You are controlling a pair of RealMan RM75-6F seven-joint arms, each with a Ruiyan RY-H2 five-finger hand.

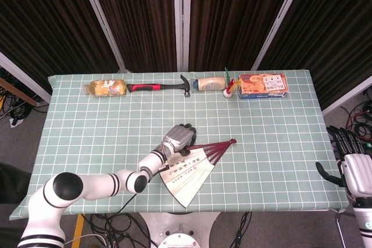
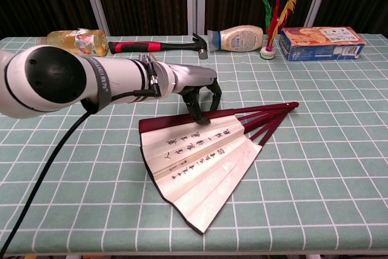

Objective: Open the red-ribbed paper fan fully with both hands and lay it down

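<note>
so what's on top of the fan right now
The left hand has its fingertips pressing on the fan at its upper red guard rib; the contact spot beneath them is hidden.

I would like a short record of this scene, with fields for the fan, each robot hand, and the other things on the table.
fan: partly open, flat on the table, ribs pointing right
left robot hand: fingertips press on the fan's upper red rib
right robot hand: open, off the table's right edge, holds nothing
back row: bottle, hammer, second bottle, shuttlecock, box
</note>
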